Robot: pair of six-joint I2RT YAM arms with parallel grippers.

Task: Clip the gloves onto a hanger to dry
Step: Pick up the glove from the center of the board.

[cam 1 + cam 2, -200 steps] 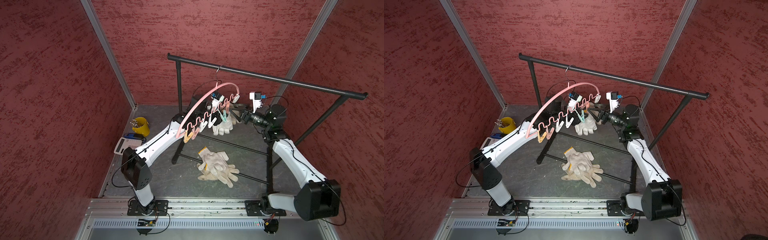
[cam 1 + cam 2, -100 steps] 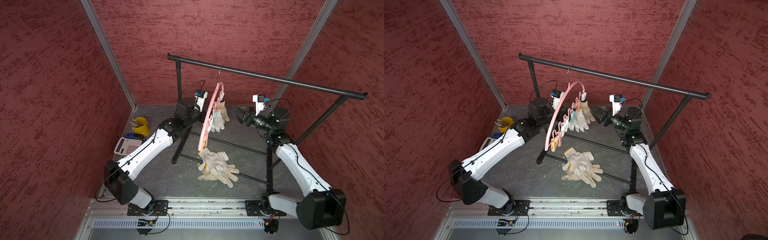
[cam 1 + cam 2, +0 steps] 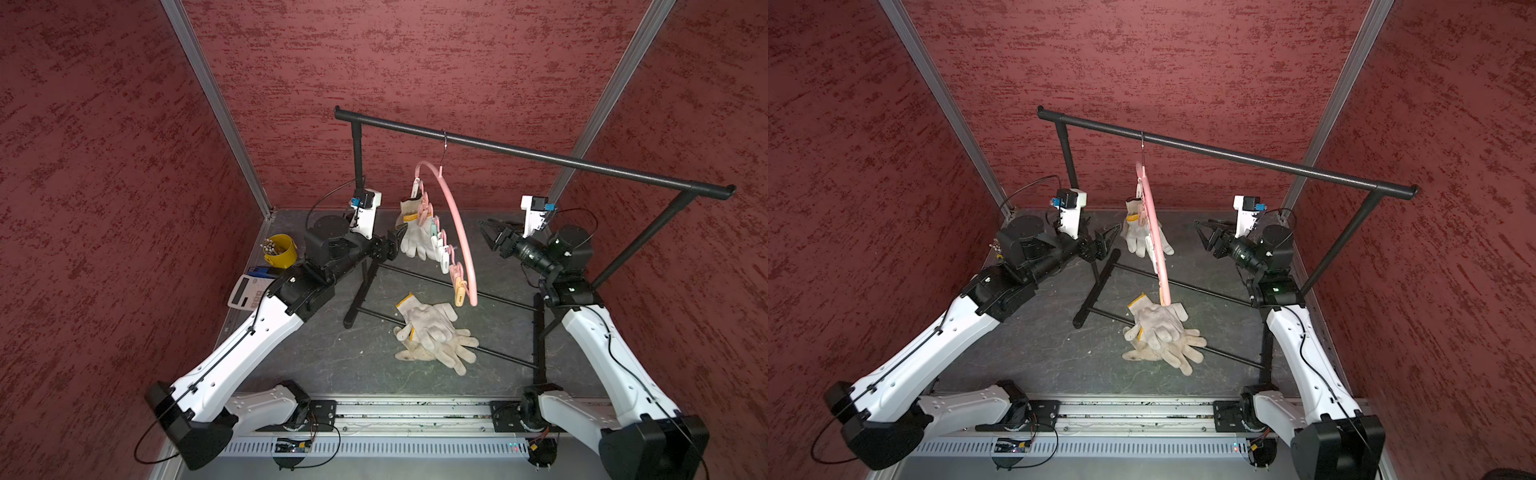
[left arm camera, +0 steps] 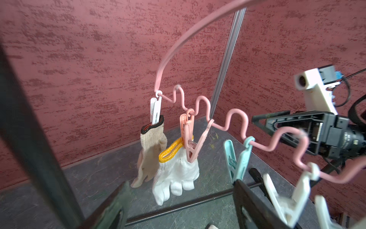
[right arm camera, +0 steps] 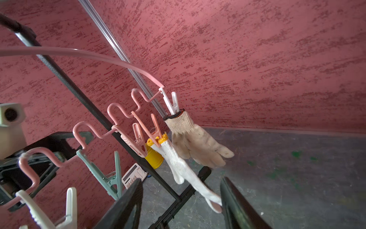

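Left jaws and right jaws apart, I hold nothing | pink hanger (image 3: 460,232) between them, two clipped gloves (image 3: 415,241) on it | loose gloves (image 3: 432,328) on table (image 3: 332,357), well apart from both.

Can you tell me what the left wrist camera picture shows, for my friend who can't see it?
Two gloves hang clipped to a pink hanger: a cream glove on a white clip and a white glove with a yellow cuff on a pink clip. The teal clip next along is empty, with the grey table behind.
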